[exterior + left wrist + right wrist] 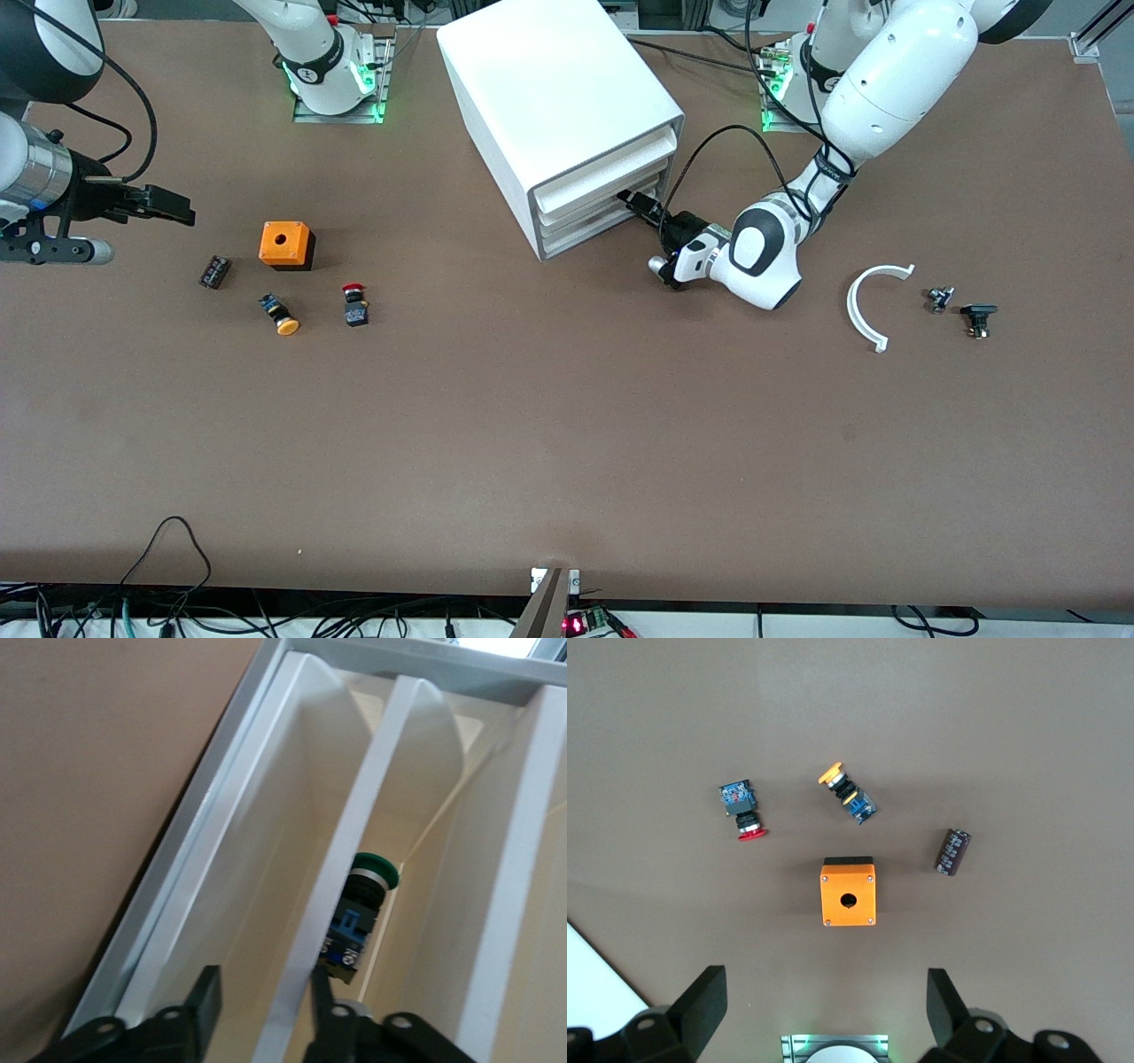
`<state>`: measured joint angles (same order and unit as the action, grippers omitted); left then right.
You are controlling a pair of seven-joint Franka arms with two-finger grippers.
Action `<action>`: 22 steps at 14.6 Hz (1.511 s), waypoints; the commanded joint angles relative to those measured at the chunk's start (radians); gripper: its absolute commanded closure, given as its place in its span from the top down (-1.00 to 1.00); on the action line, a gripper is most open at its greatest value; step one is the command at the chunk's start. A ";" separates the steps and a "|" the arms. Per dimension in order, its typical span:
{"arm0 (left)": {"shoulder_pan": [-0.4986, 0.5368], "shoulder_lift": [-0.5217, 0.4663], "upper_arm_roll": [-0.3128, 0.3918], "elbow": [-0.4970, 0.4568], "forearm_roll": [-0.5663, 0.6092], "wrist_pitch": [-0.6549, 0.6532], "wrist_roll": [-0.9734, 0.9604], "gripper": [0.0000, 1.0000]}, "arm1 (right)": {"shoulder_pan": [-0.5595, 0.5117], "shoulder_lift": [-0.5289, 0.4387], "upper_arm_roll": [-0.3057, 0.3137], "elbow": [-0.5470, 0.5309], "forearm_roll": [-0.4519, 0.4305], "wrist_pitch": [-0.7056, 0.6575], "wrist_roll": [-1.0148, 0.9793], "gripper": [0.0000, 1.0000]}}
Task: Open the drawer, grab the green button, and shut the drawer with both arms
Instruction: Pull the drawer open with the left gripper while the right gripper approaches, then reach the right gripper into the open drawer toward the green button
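- The left hand (pixel 640 206) is reaching into the front of the white cabinet (pixel 558 97) at the middle drawer (pixel 266 859), which is sitting closed.
- Its fingers (pixel 205 994) are standing fairly wide apart, straddling the drawer's front lip and holding nothing.
- The green-capped button (pixel 361 912) is lying on its side inside the drawer, just ahead of the left hand's fingertips and apart from them.
- The right hand (pixel 164 206) is waiting in the air over the right arm's end of the worktop (pixel 567 425), fingers spread wide and empty.
- Below the right hand are lying the orange box (pixel 848 894), the red-capped button (pixel 743 811), the yellow-capped button (pixel 849 793) and a small dark cylinder (pixel 953 851).
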<state>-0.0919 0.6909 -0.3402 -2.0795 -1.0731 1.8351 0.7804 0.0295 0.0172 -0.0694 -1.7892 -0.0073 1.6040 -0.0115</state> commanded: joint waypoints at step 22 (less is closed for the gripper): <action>0.121 -0.281 0.181 0.105 0.103 0.209 0.017 1.00 | 0.403 0.519 0.215 0.505 0.247 0.287 -0.175 1.00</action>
<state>0.0286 0.5331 -0.1597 -1.9158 -1.0472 1.9831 0.8119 0.4187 0.4683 0.1026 -1.3717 0.2619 1.8682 -0.1236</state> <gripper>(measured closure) 0.093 0.000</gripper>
